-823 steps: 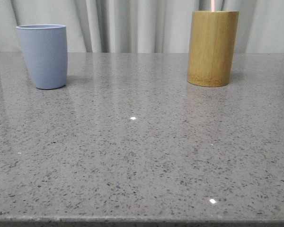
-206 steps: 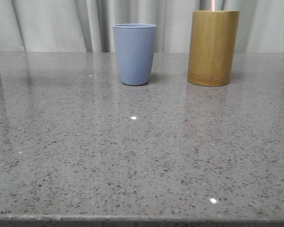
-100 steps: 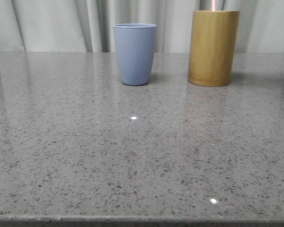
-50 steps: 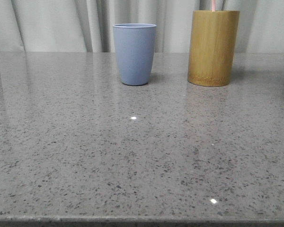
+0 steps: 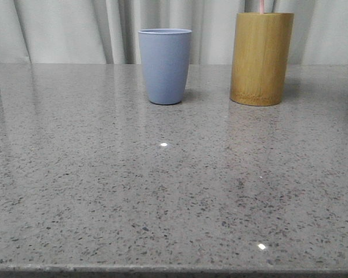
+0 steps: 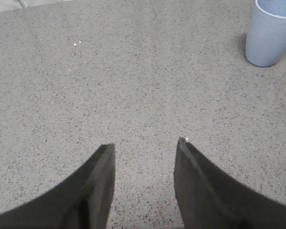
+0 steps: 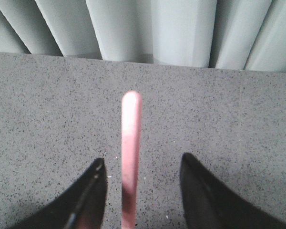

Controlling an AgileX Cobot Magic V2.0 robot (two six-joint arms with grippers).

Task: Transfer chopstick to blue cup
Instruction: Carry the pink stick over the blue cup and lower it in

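Since the oldest front picture the blue cup [image 5: 165,66] has moved from the far left of the table to a spot near the middle, left of the bamboo holder [image 5: 261,58]; over the last two seconds nothing on the table has shifted.

Front view: a grey speckled stone table [image 5: 162,191] runs back to pale pleated curtains [image 5: 64,29]. The blue cup stands upright towards the far edge, apart from the bamboo holder, with a clear gap of bare stone between them. The pink tip of the chopstick [image 5: 261,6] pokes up out of the holder at the top edge of the picture. The whole near part of the table is open surface, down to its front edge.

Left wrist view: the left gripper [image 6: 145,145] hangs over bare stone, its two dark fingers [image 6: 93,191] spread apart with nothing between them. The blue cup [image 6: 269,33] stands well off to one side of it, by the picture's corner.

Right wrist view: the right gripper [image 7: 142,164] looks down along the chopstick [image 7: 130,152], which rises between its spread fingers [image 7: 86,200]. Neither finger touches the stick; a gap shows on each side. Beyond lie the table's far edge and the curtain [image 7: 181,28] folds.
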